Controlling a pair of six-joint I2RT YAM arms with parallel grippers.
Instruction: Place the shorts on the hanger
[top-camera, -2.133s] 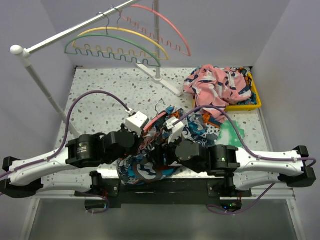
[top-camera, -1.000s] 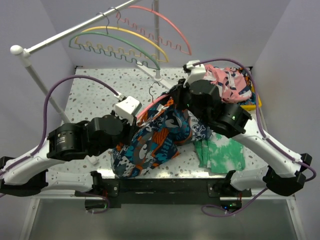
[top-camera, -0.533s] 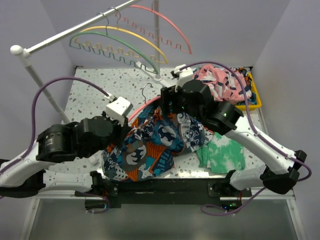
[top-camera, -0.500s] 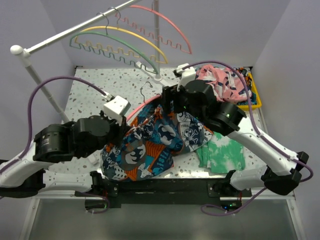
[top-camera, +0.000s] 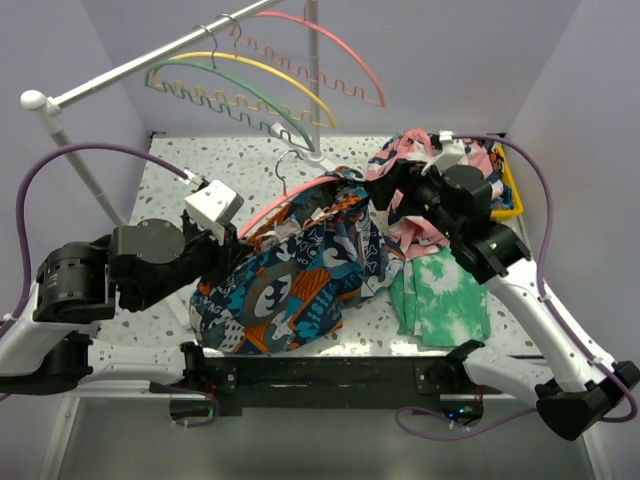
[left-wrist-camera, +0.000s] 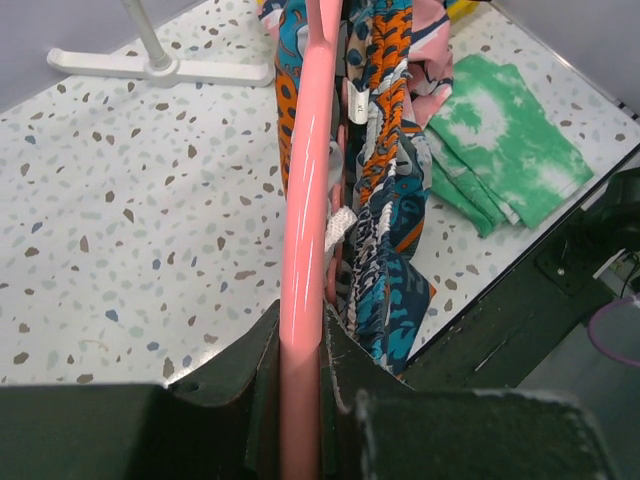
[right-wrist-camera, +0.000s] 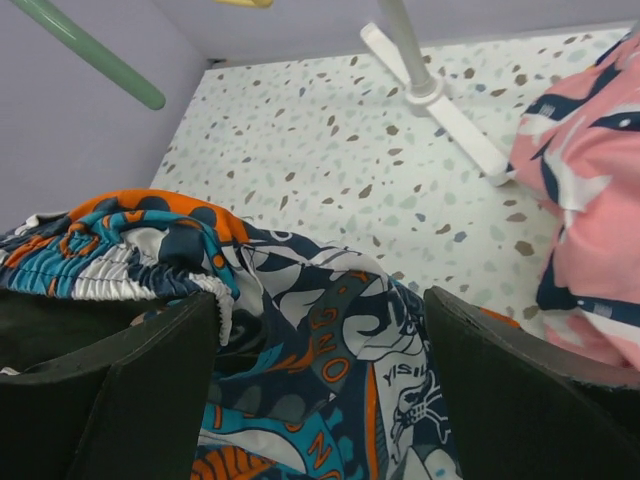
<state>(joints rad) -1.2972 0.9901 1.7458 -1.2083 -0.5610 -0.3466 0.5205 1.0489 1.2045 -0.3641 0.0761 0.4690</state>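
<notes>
Jaws of the left gripper (left-wrist-camera: 300, 332) are closed on one arm of the pink hanger (left-wrist-camera: 306, 190). Jaws of the right gripper (right-wrist-camera: 320, 340) are spread wide, holding nothing, just above the shorts (top-camera: 290, 285). The shorts hang draped over the hanger, near the middle of the front edge of the table (top-camera: 200, 165).

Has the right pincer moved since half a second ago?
Yes. The right pincer has drawn back rightward, toward the yellow bin, and its jaws are now open.
</notes>
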